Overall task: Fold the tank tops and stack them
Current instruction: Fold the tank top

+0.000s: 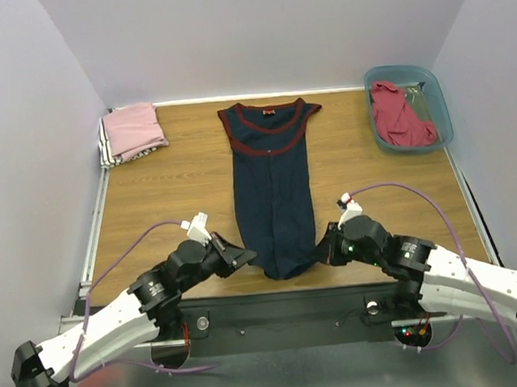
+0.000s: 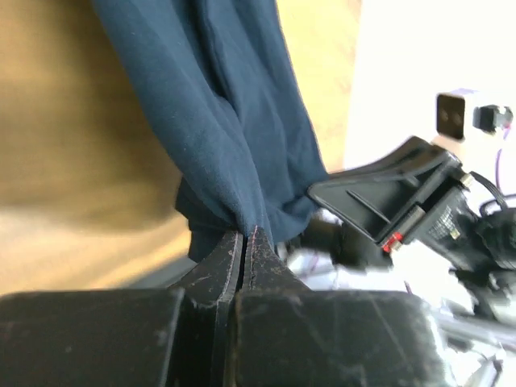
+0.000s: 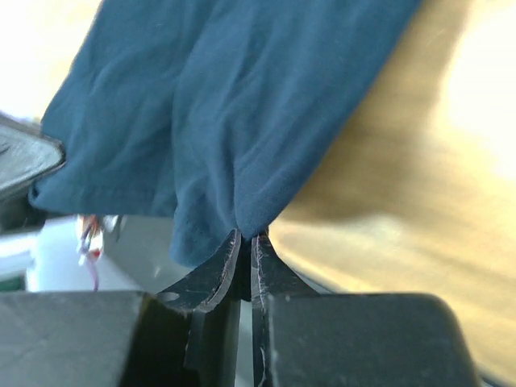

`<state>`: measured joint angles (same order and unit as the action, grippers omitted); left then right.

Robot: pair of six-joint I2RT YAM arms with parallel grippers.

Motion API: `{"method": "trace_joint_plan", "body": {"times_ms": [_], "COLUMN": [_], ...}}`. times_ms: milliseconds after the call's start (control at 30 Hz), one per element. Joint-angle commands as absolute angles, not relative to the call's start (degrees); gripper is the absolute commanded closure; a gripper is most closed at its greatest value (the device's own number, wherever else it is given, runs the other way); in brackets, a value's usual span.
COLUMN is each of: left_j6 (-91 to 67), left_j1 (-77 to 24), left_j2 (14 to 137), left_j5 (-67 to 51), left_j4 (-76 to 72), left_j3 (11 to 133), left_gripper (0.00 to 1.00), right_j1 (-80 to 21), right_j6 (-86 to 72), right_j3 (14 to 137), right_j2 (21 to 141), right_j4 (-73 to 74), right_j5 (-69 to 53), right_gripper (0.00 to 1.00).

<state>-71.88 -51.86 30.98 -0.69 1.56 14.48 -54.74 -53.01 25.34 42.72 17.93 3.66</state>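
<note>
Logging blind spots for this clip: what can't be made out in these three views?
Top view: near hem corners of the navy tank top, hidden by the left gripper and right gripper.
Top view: what lies under the folded pink top; only striped edges show.
Top view: contents of the teal bin beneath the heaped red top.
Wrist views: beyond the pinched hem, all is blurred or cut off by the frame.

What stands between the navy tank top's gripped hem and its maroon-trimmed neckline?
Nothing visible: only the navy cloth tank top's own flat body. The folded pink cloth stack lies far left, the teal plastic bin far right, both off that path.
</note>
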Motion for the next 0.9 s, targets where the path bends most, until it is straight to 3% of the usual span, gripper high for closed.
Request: {"method": "trace_joint_plan", "body": {"times_ms": [0, 167, 233, 400, 467, 567, 867], "left_j6": [-79.88, -86.91, -89.72, -89.39, -86.15, -78.97, -59.78], "left_j1": [-61.22, -76.24, -81.27, -81.21, -79.73, -69.83, -47.12], "left_j2": [25.93, 29.25, 32.06, 32.52, 31.82, 32.6, 43.23], "left_j5": [6.49, 15.27, 20.27, 27.94, 30.4, 28.14, 8.09], "left_j4": [14.48, 19.5, 22.14, 24.88, 23.82, 19.45, 4.67], "left_j3": [16.42, 22.84, 26.69, 30.76, 31.02, 31.64, 31.72], "left_gripper": [1.0, 1.0, 1.0, 1.0, 1.0, 1.0, 1.0], "right_j1": [-67.97, -84.44, -85.43, -84.91, -80.97, -73.68, -62.15], "right_j6": [-62.12, -68.2, -68.73, -66.46, -64.0, -58.47, -49.23], "right_j3": [27.5, 35.22, 38.91, 41.3, 42.27, 44.73, 47.11], "right_j2": [40.52, 50.67, 52.99, 51.68, 51.85, 53.17, 57.39], "right_j4": [22.67, 26.97, 29.61, 30.85, 30.85, 30.76, 26.29], "right_j5": [11.5, 26.24, 29.68, 39.98, 39.91, 38.59, 34.11], "right_gripper": [0.99, 1.0, 1.0, 0.98, 0.98, 0.98, 0.98]}}
